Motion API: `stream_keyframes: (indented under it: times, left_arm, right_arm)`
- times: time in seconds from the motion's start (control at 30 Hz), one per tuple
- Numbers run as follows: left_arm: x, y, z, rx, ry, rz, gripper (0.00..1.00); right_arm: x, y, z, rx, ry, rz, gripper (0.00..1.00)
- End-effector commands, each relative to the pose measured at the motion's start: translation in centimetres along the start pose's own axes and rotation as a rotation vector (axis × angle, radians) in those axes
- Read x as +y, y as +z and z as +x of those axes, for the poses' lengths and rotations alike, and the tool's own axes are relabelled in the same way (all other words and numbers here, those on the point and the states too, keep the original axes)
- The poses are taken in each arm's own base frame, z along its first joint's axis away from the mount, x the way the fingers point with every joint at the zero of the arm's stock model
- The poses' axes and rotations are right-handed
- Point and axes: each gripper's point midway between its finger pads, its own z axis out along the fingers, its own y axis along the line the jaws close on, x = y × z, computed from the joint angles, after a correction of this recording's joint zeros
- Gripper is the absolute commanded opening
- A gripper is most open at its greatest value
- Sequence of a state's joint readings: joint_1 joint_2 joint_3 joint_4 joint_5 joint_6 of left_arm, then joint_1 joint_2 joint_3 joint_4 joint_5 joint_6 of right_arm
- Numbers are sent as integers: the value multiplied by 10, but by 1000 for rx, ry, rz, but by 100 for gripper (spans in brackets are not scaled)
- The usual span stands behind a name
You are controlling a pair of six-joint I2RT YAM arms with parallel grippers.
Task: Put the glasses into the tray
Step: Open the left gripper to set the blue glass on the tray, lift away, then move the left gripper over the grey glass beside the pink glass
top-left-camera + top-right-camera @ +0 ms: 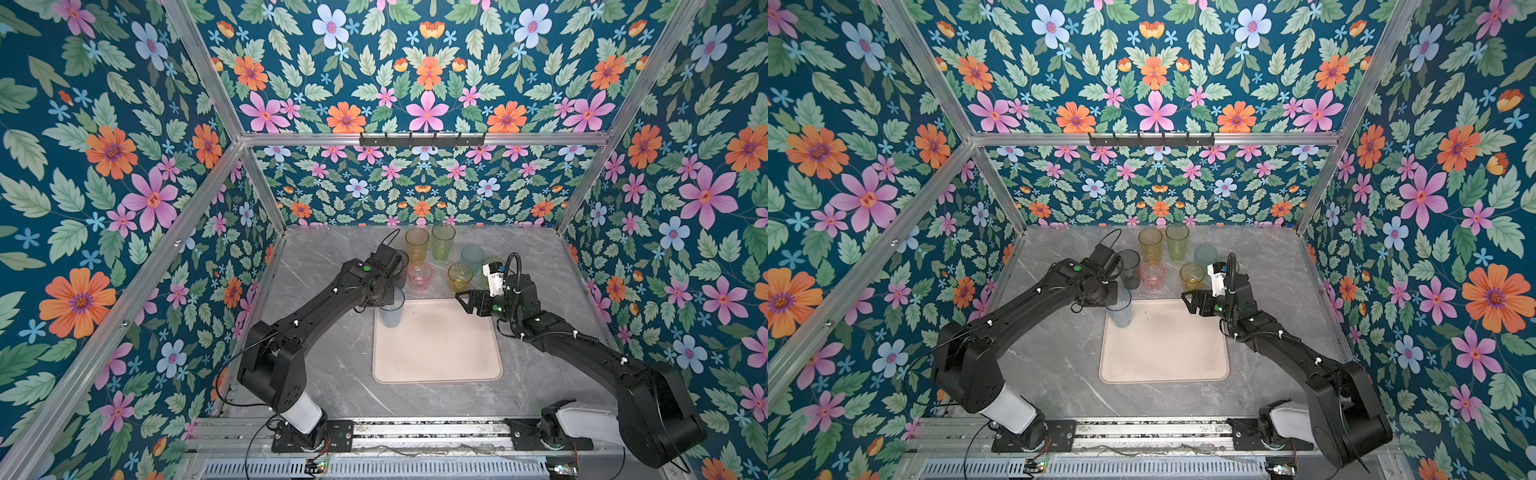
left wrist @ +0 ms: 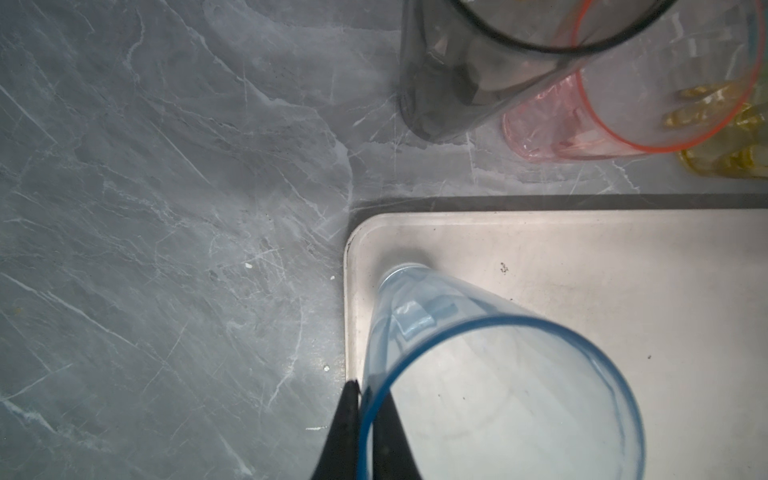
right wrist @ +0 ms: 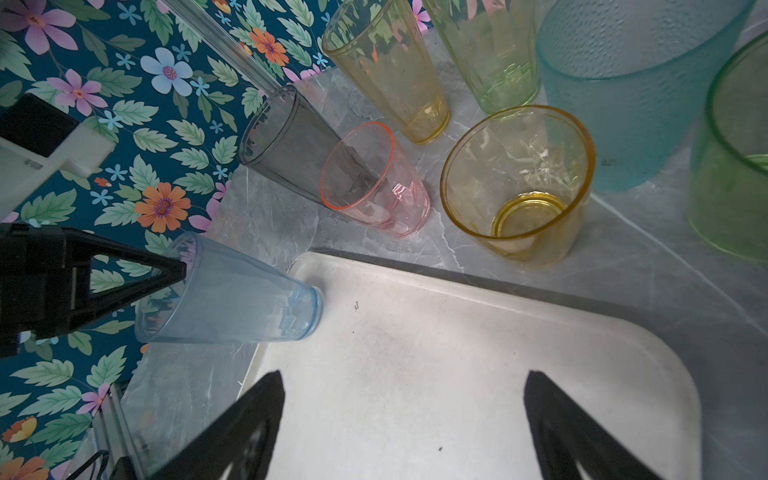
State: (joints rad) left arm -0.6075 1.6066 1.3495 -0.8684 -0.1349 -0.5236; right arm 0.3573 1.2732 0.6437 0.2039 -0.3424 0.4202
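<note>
On the grey marble-patterned table (image 1: 332, 374), the flat pale pink-beige rectangular tray (image 1: 436, 353) is seen almost bare, so the task is judged barely begun. At least seven tinted tumblers, among them a short pink tumbler (image 1: 420, 277), are left on the table beyond it. A tall pale blue translucent tumbler (image 2: 457, 332) is held upright at the tray's far left corner, its rim pinched by the left claw (image 2: 365, 390); release is judged outstanding. The right claw (image 3: 405, 376) is spread wide and empty.
</note>
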Motion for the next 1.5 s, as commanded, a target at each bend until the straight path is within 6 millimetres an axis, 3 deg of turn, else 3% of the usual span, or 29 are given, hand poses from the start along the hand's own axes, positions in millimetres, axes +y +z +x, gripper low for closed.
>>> stream_keyframes:
  times: [0.0,0.37,0.8,1.2,1.47]
  left_arm:
    - [3,1,0,1,0,-14,2]
    - [2,-2,-2,-2,-11,-9,26]
    - [1,-24,-19,-63,-27,6,36]
    - [7,-68,-70,-209,-84,58,44]
    - [8,-78,-109,-256,-106,120,50]
  right_arm:
    - [2,-2,-6,-22,-4,5,91]
    - [-2,-2,-5,-18,0,22,91]
    - [-3,-1,-5,-14,1,26,91]
    - [7,-3,-6,-29,-23,-10,91]
    - [14,-3,-6,-34,-45,-31,91]
